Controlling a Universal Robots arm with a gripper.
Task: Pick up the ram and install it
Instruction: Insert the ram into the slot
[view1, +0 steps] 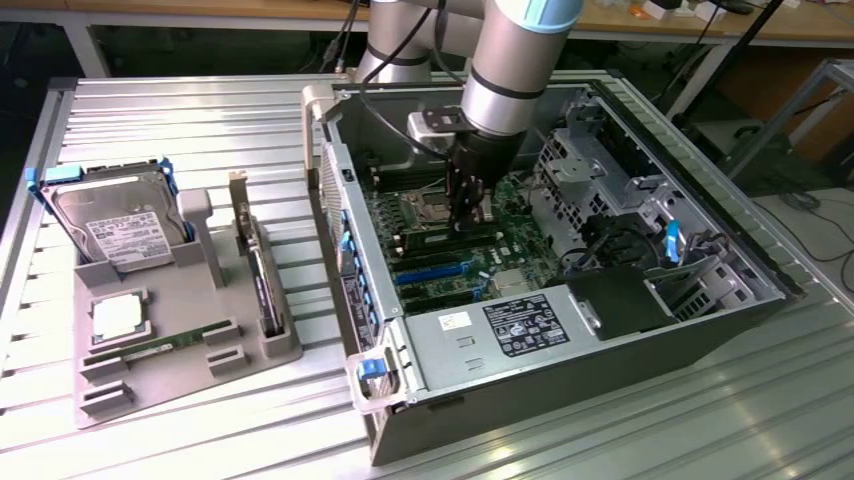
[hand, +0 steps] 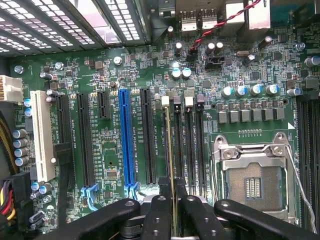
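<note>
Nearest, gripper (hand: 173, 189) clenched on the ram (hand: 170, 150), seen edge-on as a thin pale strip between the two black fingers (hand: 159, 210). Held upright at the first of the black memory slots (hand: 189, 145); seated or just above it, cannot tell. Beside those slots, open processor socket (hand: 252, 182) with its metal frame. On the other side, blue card slot (hand: 125, 140) and white card slot (hand: 42, 135) on the green motherboard (hand: 100, 75). Farther out, arm (view1: 514, 60) reaching down into the open computer case (view1: 561, 330). Beyond, toward the exterior view's left, grey tray (view1: 147, 395) on the slatted metal table (view1: 200, 110), carrying a hard drive (view1: 120, 225), a square silver chip (view1: 118, 315) and an upright card (view1: 260, 280).
</note>
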